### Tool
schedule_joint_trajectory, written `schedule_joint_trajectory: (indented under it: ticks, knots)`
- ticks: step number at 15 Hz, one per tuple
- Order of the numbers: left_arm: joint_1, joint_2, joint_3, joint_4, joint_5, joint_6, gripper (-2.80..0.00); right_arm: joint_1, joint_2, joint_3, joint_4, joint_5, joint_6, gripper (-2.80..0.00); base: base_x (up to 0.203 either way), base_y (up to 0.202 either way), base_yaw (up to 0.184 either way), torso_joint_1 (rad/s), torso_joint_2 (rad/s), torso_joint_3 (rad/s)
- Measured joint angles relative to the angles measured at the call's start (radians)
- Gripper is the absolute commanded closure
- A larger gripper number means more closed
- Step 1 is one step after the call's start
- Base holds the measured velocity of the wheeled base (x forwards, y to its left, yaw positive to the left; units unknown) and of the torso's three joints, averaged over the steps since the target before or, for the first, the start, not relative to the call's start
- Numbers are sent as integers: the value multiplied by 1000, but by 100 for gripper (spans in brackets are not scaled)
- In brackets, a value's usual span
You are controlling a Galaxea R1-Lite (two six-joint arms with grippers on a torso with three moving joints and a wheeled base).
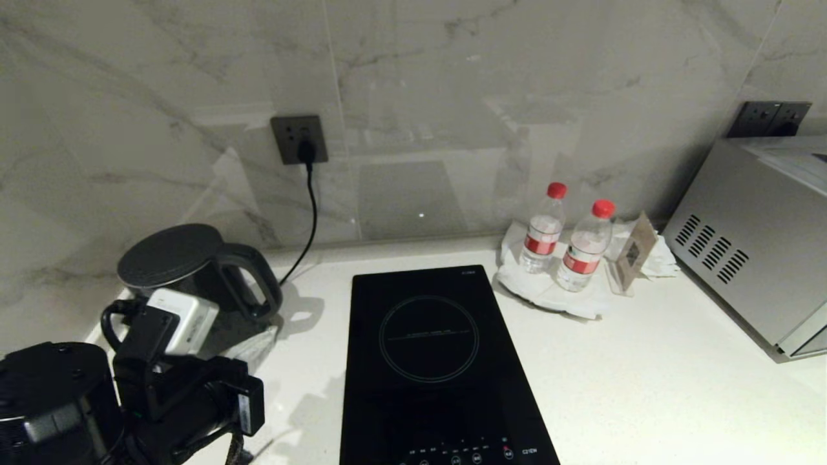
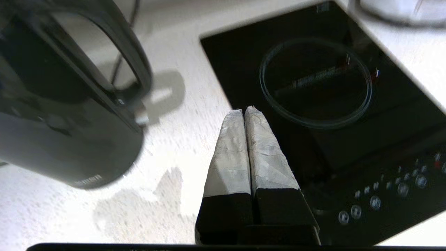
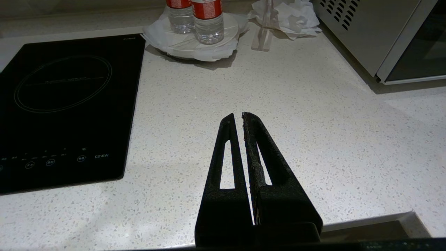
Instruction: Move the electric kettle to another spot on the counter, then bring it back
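The electric kettle (image 1: 177,265) is a dark jug with a round lid, standing at the back left of the white speckled counter (image 1: 646,374). Its loop handle (image 1: 255,284) points toward the hob. In the left wrist view the kettle (image 2: 52,115) fills one side, and my left gripper (image 2: 245,111) hovers beside it over the counter at the hob's edge. The taped fingers are pressed together, holding nothing and clear of the handle (image 2: 139,69). My right gripper (image 3: 237,116) is shut and empty, well above bare counter near the front edge.
A black glass hob (image 1: 429,361) lies in the middle of the counter. Two red-capped water bottles (image 1: 543,229) stand on a white plate at the back, beside a silver microwave (image 1: 756,258). A black cord (image 1: 312,206) hangs from the wall socket (image 1: 299,139) toward the kettle.
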Motion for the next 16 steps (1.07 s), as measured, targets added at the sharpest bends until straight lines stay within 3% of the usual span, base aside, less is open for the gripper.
schedule_joint_trajectory:
  ticks: [4, 9, 16]
  knots:
    - [-11, 112, -32, -33, 58, -4, 0, 0, 0, 0, 0, 0, 0, 0, 0, 0, 0, 0, 0, 0]
    - [-33, 310, -90, -163, 141, 6, 0, 0, 0, 0, 0, 0, 0, 0, 0, 0, 0, 0, 0, 0]
    - [-35, 588, -113, -451, 172, 89, 0, 0, 0, 0, 0, 0, 0, 0, 0, 0, 0, 0, 0, 0]
